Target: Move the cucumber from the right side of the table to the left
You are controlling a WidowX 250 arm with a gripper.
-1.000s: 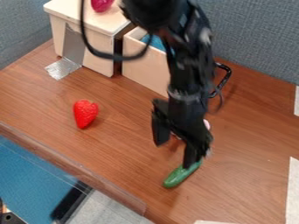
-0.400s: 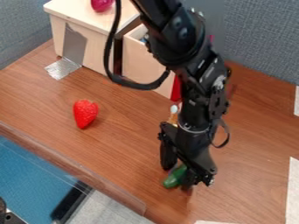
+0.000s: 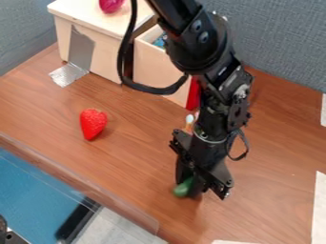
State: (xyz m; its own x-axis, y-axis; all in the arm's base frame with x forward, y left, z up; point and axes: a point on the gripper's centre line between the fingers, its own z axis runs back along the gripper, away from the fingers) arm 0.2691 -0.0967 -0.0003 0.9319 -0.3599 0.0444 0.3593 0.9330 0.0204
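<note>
- 1 cucumber, green, lies at the lower middle of the view, between the fingertips of the gripper; its rounded end pokes out toward the lower left, and the rest is hidden by the gripper.
- 1 gripper, drawn in narrow around the cucumber and holding it, points downward, low over the table; whether the cucumber touches the wood cannot be told.
- 1 slim orange item with a pale tip shows just beside the arm, above the gripper in the view, partly hidden.
- 1 strawberry, red, lies on the table to the left of the gripper in the view, well apart from the cucumber, its pointed end toward the viewer.
- 1 red front panel forms the end of the open wooden drawer, partly behind the arm.
- 1 blue item sits in that drawer.
- 1 pale wooden cabinet stands at the upper left, with 1 magenta object on top.
- 1 strip of silver tape runs down the cabinet side onto the table.
- 3 white pieces show: 2 at the right edge, 1 at the bottom.
</note>
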